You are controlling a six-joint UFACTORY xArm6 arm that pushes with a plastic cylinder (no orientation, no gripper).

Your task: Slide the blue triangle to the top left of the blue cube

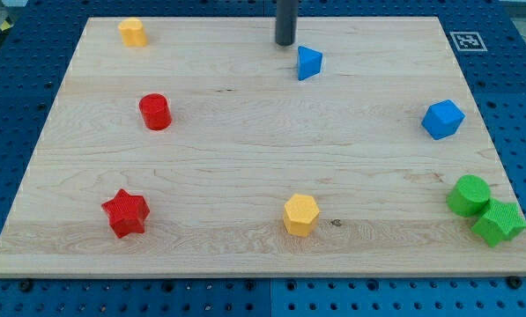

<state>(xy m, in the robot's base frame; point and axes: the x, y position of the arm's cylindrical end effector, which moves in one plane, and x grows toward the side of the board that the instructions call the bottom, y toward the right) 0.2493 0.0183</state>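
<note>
The blue triangle [308, 62] lies near the view's top, just right of centre. The blue cube [442, 119] sits at the right side of the board, lower and well to the right of the triangle. My tip [285, 42] stands just up and left of the blue triangle, a small gap apart from it. The rod comes down from the view's top edge.
A yellow block [133, 32] sits at the top left, a red cylinder [155, 112] below it, a red star [126, 213] at the bottom left. A yellow hexagon [300, 214] lies at bottom centre. A green cylinder [468, 195] and green block [498, 222] touch at the bottom right edge.
</note>
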